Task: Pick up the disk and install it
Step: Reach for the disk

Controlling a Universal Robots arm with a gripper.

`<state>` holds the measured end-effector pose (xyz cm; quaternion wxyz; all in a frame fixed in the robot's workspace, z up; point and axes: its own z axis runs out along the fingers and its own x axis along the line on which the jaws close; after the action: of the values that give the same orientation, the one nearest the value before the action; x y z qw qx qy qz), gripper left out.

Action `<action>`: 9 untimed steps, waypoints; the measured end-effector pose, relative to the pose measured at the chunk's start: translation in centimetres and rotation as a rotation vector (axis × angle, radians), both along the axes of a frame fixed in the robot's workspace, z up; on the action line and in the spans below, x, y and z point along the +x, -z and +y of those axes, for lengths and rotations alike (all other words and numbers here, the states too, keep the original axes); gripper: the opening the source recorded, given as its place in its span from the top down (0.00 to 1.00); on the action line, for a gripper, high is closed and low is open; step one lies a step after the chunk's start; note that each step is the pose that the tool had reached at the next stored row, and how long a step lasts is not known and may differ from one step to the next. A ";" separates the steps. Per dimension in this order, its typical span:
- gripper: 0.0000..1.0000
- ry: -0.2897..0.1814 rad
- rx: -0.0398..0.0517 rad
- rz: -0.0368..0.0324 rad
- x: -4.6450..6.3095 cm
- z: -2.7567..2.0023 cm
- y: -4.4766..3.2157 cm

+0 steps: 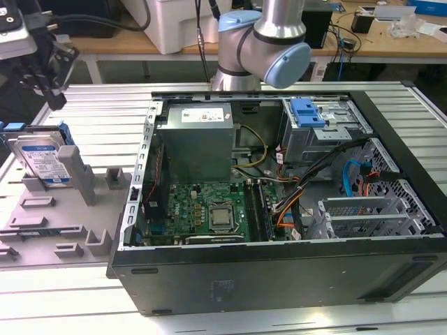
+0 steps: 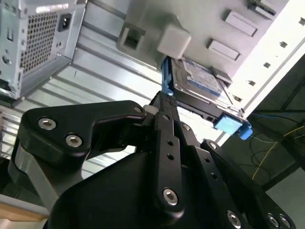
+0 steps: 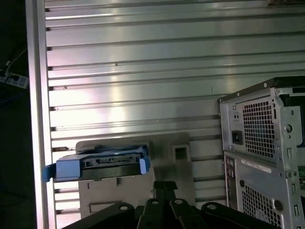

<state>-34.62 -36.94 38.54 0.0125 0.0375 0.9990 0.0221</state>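
The disk stands on edge in a grey slotted holder at the exterior view's left, its white-and-blue label facing out and its blue carrier around it. My gripper hangs above it and a little toward the back, apart from it, with its black fingers together and nothing between them. In the second wrist view the gripper points toward the disk. In the first wrist view the disk lies beyond the gripper, with a gap between them.
An open computer case fills the middle and the exterior view's right. Inside it are a grey metal box, a green board, cables and a drive cage with a blue latch. The ribbed metal table carries everything.
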 end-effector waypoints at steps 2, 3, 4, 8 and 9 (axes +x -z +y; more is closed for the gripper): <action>0.89 0.000 0.0000 0.0000 -0.8 0.50 0.00; 0.89 0.000 -0.0001 -0.0001 -1.2 0.67 0.01; 0.89 0.000 0.0000 0.0000 -2.0 1.10 0.01; 0.89 0.000 -0.0001 0.0001 -3.7 1.51 0.00; 0.89 0.000 -0.0001 0.0000 -4.0 1.55 0.01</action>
<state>-38.67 -35.39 38.54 0.0125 0.0374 0.9990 0.0221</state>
